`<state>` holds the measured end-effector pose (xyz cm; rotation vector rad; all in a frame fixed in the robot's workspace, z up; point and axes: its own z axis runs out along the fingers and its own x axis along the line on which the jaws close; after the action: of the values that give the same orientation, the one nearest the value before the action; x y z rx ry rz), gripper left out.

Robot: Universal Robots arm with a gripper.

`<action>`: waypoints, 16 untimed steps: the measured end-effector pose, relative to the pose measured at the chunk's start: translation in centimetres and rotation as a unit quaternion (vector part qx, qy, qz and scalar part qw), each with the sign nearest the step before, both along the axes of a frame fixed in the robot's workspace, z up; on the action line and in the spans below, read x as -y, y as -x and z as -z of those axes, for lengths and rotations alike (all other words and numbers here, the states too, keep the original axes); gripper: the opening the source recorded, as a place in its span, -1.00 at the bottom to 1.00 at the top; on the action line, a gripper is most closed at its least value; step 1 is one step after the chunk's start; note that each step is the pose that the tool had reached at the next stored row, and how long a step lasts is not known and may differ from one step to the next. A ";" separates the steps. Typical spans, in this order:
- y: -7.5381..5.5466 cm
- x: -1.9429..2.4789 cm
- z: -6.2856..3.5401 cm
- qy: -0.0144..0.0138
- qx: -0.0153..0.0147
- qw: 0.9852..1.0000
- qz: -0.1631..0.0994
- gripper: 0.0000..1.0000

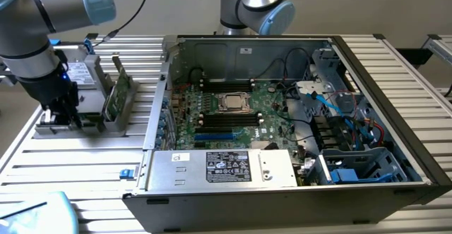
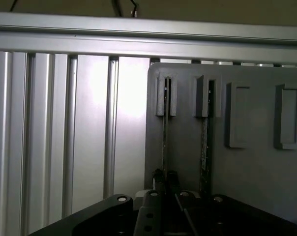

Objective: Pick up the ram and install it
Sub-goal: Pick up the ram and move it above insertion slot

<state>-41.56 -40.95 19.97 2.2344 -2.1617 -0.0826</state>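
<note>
The ram is a thin stick seen edge-on, standing upright in a slot of the grey holder. My gripper sits over its near end, with a dark finger tight against each side of the edge. A second stick stands in the neighbouring slot. In the exterior view my gripper is low at the left end of the holder, on the exterior view's left. There, a green stick stands upright in the holder, to the right of my gripper.
The open computer case lies on the slatted aluminium table, right of the holder. Inside are the green motherboard, black memory slots and a grey power supply. Another arm's base stands behind the case.
</note>
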 end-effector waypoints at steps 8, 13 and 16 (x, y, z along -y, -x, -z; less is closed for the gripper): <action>0.0 0.00 -0.38 -0.004 0.000 1.000 0.000 -0.73; 0.0 0.00 -0.65 -0.006 0.000 1.000 0.000 -0.73; 0.0 0.00 -0.85 -0.008 0.000 1.000 0.000 -0.73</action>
<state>-41.56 -40.95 20.83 2.2427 -2.1687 -0.0998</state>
